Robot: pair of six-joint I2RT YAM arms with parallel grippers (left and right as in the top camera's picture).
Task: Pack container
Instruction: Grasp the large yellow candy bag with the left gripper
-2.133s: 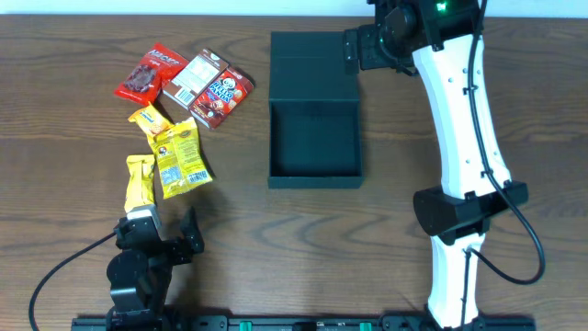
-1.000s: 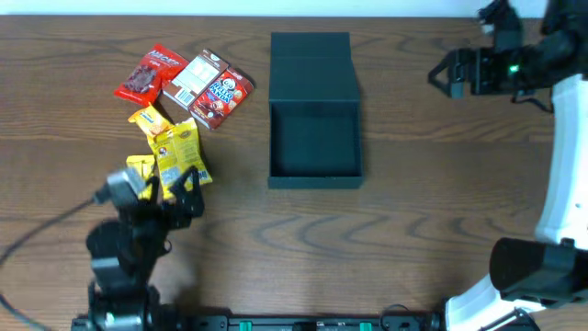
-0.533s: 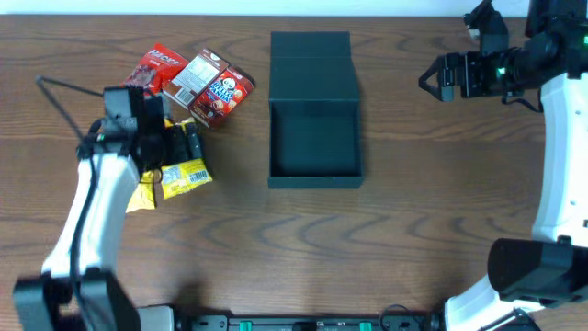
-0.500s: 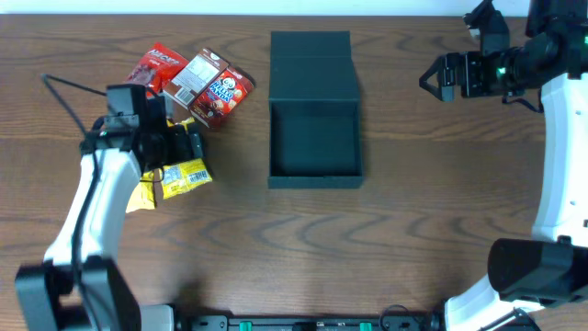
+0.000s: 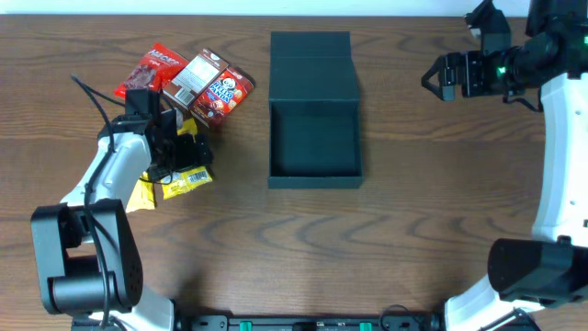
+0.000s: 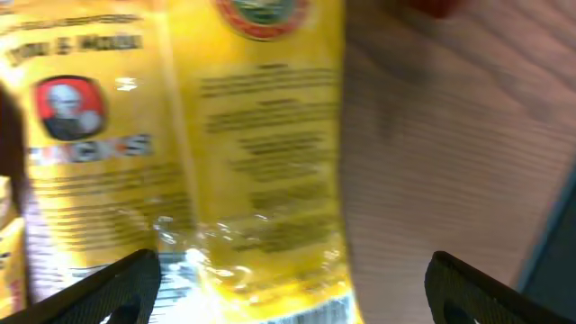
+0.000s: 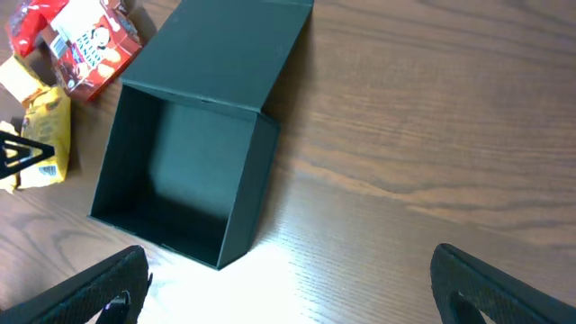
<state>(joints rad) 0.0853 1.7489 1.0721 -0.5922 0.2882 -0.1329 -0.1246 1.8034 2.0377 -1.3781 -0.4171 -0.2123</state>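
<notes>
The dark teal-black container [image 5: 312, 140] lies open and empty at the table's middle, with its flap lid [image 5: 312, 66] laid flat behind it. It also shows in the right wrist view [image 7: 171, 171]. My left gripper [image 5: 182, 147] is open, low over the yellow snack packets [image 5: 186, 175]. In the left wrist view a yellow packet [image 6: 261, 135] lies between the spread fingers [image 6: 288, 297], beside a second yellow packet [image 6: 81, 135]. My right gripper [image 5: 441, 78] is open and empty, held high to the right of the container, with its fingers [image 7: 288, 288] wide apart.
A red packet [image 5: 147, 74], a white and brown packet [image 5: 195, 78] and a red cocoa packet [image 5: 223, 97] lie at the back left. Another yellow packet [image 5: 138, 193] lies under my left arm. The table is brown wood [image 5: 367, 239].
My left arm swung from the front edge up onto the yellow packets, then shifted slightly right. My right arm pulled away from the lid to the far right and now holds still.
</notes>
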